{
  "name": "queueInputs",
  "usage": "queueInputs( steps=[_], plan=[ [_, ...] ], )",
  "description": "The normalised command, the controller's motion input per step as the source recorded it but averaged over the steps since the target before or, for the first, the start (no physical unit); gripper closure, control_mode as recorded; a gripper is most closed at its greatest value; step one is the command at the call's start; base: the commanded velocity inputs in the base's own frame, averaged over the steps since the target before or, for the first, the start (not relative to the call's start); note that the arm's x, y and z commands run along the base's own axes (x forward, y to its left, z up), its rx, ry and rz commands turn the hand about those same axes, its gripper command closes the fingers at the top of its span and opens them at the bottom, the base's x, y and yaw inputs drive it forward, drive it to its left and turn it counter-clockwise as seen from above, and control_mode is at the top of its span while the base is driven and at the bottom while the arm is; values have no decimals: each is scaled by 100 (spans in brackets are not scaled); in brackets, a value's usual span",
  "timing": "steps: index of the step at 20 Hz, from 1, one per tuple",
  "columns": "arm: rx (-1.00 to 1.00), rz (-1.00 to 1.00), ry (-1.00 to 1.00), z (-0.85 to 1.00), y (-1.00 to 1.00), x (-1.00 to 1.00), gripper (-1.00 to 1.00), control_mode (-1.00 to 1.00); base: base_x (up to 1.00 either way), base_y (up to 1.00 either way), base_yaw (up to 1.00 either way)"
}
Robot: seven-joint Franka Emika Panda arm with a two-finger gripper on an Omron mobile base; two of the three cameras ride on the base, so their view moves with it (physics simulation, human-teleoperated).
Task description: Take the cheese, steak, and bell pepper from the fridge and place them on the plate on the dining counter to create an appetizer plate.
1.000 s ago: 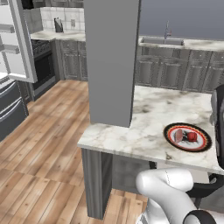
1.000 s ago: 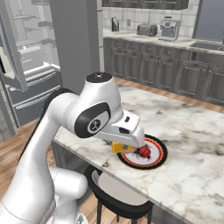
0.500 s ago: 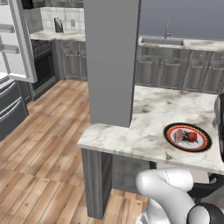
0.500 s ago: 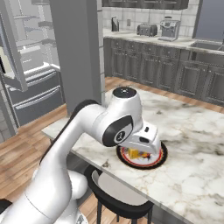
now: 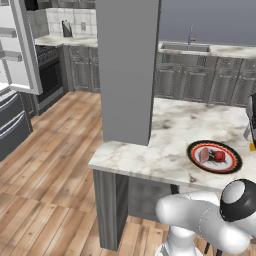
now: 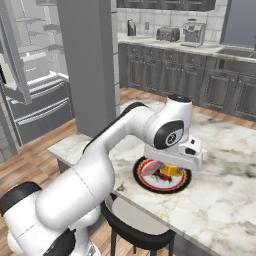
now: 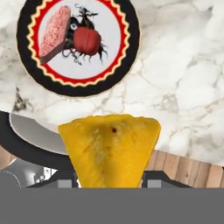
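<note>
Hand view: end effector (image 7: 109,186) apparently gripping cheese (image 7: 109,148); steak (image 7: 54,33), bell pepper (image 7: 87,40) on plate (image 7: 127,57).

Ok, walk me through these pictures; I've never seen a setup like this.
It is a simulated kitchen with a white robot arm on a driving base. Two pictures come from cameras on the base, behind the arm to its left and right. The third looks along the gripper from the hand.

On the marble dining counter lies a round plate with a black rim. The steak and the red bell pepper are on it, side by side.

The gripper holds the yellow cheese wedge, close to the plate. At the left edge, the fridge stands open.
</note>
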Motion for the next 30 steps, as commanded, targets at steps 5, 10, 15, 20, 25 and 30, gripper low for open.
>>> queueInputs(
  steps=[5, 10, 15, 20, 25, 30],
  plan=[
    [2, 6, 4, -55, -2, 28, 100, -100, 0, 0, 0],
    [0, 4, 0, -57, 0, 27, 100, -100, 0, 0, 0],
    [0, 4, 0, -58, 0, 26, 100, -100, 0, 0, 0],
    [0, 3, 0, -41, 0, 27, 100, -100, 0, 0, 0],
    [2, 7, 3, -21, -1, 30, 100, -100, 0, 0, 0],
    [2, 9, 2, -17, -12, 22, 100, -100, 0, 0, 0]
  ],
)
